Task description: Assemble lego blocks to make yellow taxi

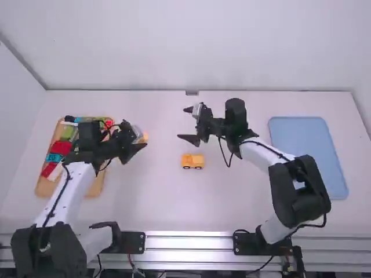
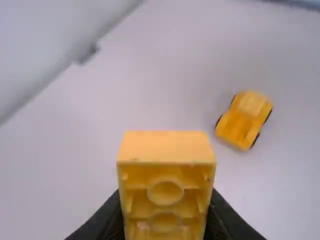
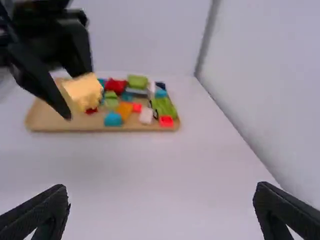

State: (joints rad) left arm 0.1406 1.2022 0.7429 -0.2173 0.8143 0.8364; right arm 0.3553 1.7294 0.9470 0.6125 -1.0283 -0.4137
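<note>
While the right gripper point(image 1: 183, 123) stands wide open and empty at the high view's upper middle, the left gripper point(image 1: 139, 138), left of centre, has its fingers closed on what looks like a hollow-bottomed yellow block point(image 2: 167, 147). The wheeled yellow car point(image 1: 192, 161) sits on the table point(image 1: 156, 202) near the frame's centre.

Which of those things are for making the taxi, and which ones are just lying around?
For the taxi:
- the little yellow car on wheels
- the yellow block held in the left pincer
- the open right pincer, probably there to help

Just lying about, I think:
- the red, green and blue blocks on the wooden tray
- the flat blue tray
</note>
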